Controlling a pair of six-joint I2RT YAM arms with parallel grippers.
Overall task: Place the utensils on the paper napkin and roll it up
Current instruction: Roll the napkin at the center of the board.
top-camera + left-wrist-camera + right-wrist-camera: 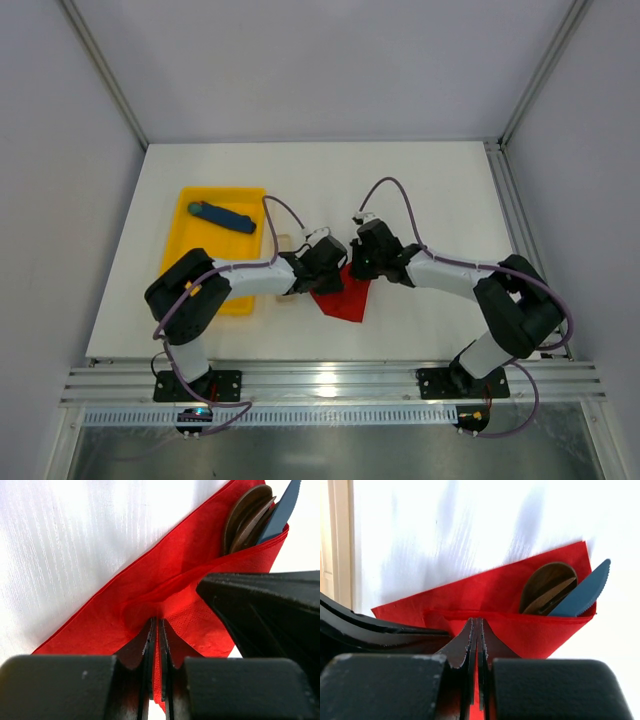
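Paper napkin (347, 302), bright red and folded over, lies on the white desk (440, 190) toward its near side, between the two arms. Both tools are clenched on its fold. The left tool (157, 630) pinches it from the left and the right tool (476, 630) from the right, their tips close together. Brown utensils (547, 587) sit tucked in the fold's pocket beside a blue serrated knife (582, 591). Farther left lies a yellow tray (190, 238) holding a blue stick (222, 215).
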